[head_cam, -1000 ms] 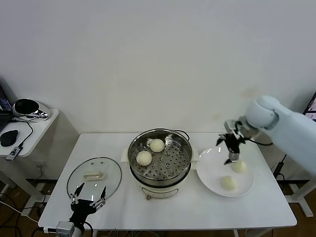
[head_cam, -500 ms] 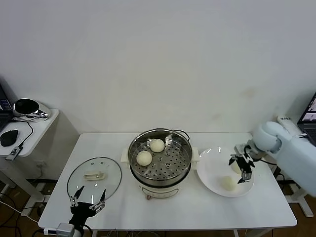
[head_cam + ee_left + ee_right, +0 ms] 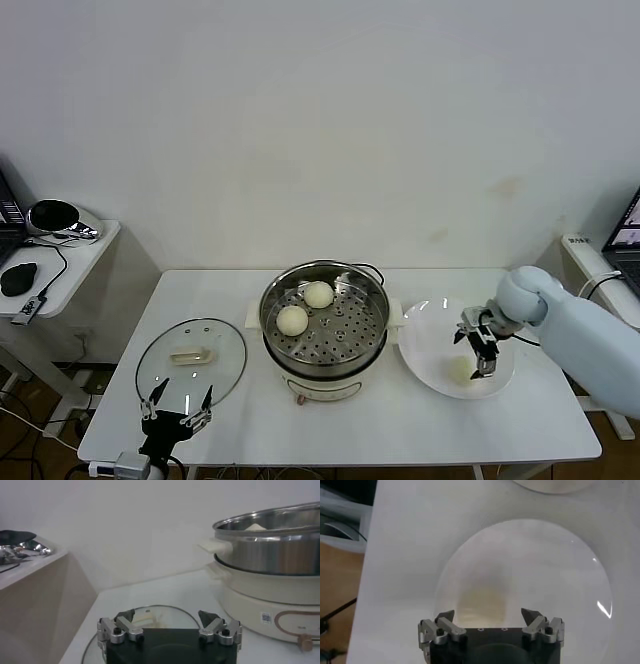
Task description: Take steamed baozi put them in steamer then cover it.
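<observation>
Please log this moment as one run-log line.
right claw: open over cream-white bun on white round plate | left claw: open, idle by clear glass lid

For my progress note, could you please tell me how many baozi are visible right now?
3: two in the steamer, at and; one on the white plate at, beside the right claw. A fourth may be hidden behind it.

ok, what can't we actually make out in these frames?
- Head view: the right gripper covers part of the plate; only one bun shows there, a second cannot be confirmed.
- Right wrist view: the bun is a pale blur, contact unclear.
- Left wrist view: steamer wall hides its buns; lid partly behind the left gripper.
</observation>
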Tool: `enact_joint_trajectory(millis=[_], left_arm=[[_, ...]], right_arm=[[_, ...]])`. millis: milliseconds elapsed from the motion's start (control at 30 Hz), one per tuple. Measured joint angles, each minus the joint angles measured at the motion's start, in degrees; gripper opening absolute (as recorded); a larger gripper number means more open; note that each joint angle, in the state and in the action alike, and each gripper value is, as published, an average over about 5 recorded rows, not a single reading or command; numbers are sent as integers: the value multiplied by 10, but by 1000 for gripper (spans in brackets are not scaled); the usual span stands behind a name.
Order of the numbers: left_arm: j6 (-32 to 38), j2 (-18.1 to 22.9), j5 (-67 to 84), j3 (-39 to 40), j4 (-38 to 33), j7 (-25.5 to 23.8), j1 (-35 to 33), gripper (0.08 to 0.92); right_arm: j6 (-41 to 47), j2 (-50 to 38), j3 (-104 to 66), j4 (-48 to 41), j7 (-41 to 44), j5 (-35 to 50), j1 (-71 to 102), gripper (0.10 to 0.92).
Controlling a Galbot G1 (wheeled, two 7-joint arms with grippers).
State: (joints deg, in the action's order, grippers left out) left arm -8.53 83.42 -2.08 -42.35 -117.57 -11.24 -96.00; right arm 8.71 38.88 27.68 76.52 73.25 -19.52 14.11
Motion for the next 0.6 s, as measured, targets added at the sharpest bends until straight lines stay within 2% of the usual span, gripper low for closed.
enact_joint_trajectory(millis=[500,600], left_arm=[[0,1,-2,3,9,-1,5,823],[0,1,-2,3,10,-1,5,823]], right_arm=[[0,15,-6,-23,-4,-25,19,823],[2,16,-6,-25,-5,-26,20,792]])
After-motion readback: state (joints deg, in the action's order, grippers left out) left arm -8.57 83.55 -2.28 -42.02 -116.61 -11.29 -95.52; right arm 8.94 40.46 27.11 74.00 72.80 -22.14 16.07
